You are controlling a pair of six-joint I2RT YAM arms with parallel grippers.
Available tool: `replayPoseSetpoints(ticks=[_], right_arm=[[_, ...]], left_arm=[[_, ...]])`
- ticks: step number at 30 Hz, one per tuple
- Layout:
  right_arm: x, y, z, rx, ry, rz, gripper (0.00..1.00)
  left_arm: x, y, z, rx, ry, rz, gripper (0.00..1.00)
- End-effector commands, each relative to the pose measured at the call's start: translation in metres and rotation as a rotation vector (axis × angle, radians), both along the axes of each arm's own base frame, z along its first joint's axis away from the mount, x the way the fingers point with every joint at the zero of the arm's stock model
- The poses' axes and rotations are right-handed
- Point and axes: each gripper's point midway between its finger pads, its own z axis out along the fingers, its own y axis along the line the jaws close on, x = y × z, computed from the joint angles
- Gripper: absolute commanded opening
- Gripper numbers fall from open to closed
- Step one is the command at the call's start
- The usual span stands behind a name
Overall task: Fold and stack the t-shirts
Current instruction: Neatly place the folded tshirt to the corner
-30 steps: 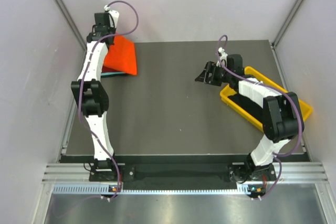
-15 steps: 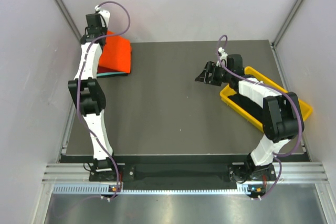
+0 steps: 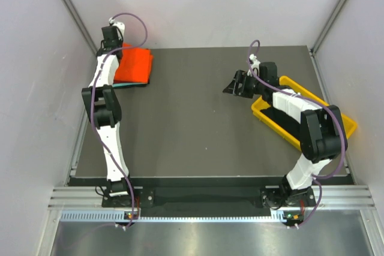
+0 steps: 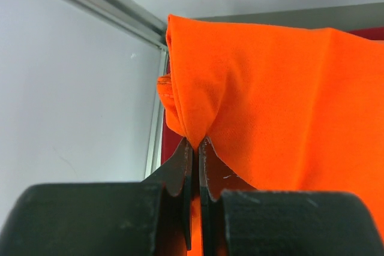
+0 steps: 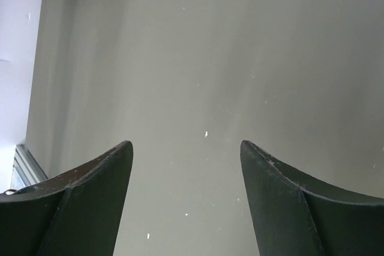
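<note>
In the left gripper (image 4: 197, 145), a fold of orange t-shirt (image 4: 282, 100) is pinched.

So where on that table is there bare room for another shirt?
The wide middle is bare, between the bright orange cloth t-shirt stacked in the far-left corner and the yellow plastic bin at right. Both those edges are crowded.

Teal shirt (image 3: 126, 86) mostly under orange shirt (image 3: 133, 67)

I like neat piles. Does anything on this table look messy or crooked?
Only a little: the orange t-shirt in the far-left corner is bunched into a pucker where the left claw pinches its edge. Nothing looks spilled or damaged.
</note>
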Motion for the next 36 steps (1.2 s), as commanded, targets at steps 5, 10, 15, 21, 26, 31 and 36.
replayPoseSetpoints(ticks=[5, 10, 15, 21, 26, 31, 36], right_arm=[[0.010, 0.007, 0.009, -0.004, -0.063, 0.019, 0.73], [0.010, 0.006, 0.006, -0.007, -0.056, 0.016, 0.73], [0.010, 0.007, 0.005, -0.004, -0.054, 0.017, 0.73], [0.010, 0.008, 0.004, -0.001, -0.050, 0.020, 0.73], [0.008, 0.009, 0.007, 0.003, -0.053, 0.027, 0.73], [0.008, 0.008, 0.009, -0.010, -0.058, 0.023, 0.73], [0.005, 0.005, 0.007, -0.022, -0.058, 0.018, 0.74]], left_arm=[[0.007, 0.027, 0.006, -0.006, -0.092, 0.089, 0.00], [0.005, 0.033, -0.004, -0.008, -0.080, 0.102, 0.00], [0.002, 0.038, -0.014, -0.002, -0.059, 0.131, 0.00], [-0.002, 0.047, -0.011, -0.007, -0.067, 0.185, 0.17], [-0.015, 0.062, 0.005, 0.050, -0.079, 0.280, 0.46], [-0.021, 0.042, 0.018, -0.098, -0.100, 0.267, 0.52], [-0.029, 0.006, -0.007, -0.320, -0.052, 0.218, 0.39]])
